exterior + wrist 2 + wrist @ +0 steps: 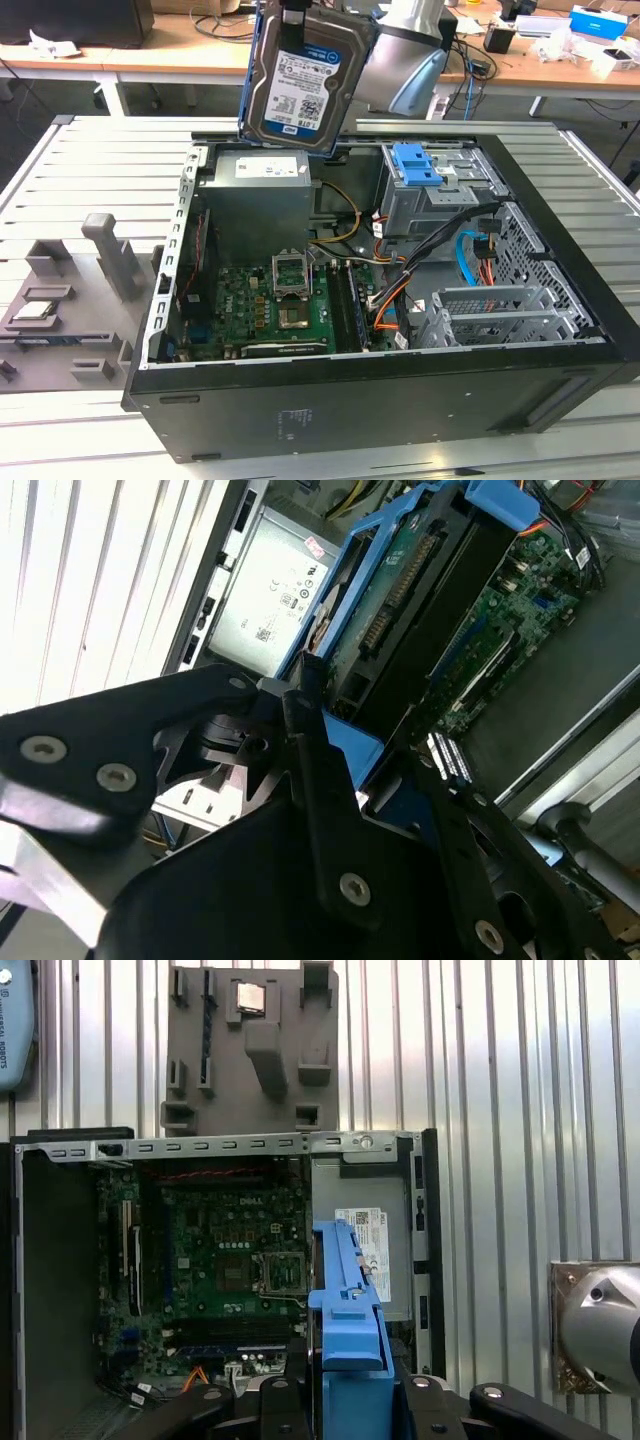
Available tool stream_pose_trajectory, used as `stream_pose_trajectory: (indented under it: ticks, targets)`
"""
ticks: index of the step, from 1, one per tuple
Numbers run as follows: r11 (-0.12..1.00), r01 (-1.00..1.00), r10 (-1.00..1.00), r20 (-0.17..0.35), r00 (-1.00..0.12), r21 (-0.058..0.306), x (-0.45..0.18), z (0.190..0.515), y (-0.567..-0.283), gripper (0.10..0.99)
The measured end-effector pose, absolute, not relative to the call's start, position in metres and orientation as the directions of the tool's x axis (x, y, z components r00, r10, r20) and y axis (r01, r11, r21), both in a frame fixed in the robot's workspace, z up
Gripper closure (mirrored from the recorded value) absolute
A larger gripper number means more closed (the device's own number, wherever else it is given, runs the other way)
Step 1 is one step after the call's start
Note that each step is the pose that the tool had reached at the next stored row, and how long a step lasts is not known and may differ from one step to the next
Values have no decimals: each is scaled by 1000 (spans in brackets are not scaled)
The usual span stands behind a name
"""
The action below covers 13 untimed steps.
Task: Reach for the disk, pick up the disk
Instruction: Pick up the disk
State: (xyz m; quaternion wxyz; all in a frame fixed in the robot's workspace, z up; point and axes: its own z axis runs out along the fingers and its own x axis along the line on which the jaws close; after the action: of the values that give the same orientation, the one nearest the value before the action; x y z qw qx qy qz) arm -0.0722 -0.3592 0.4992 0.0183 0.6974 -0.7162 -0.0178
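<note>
The gripper is clamped on the silver-grey metal disk with blue rails, held above the open black computer case; pick-up looks complete, firm hold needed.

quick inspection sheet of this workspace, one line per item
surface: slatted metal table, open computer case lying on it
job's things: disk held tilted in the air above the case
clutter: grey fixture block with processor chip beside the case; blue latch inside the case
grippers: hand shut on the disk's blue rails
cables: orange, black and blue cables loose inside the case
surroundings: wooden desks behind, with boxes and cords
</note>
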Motion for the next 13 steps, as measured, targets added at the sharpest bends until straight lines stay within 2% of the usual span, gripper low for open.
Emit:
stream_pose_trajectory:
  ticks: [13]
  targets:
    - [26, -998, -1000, 1, -26, 51, -58, 488, -361, 714]
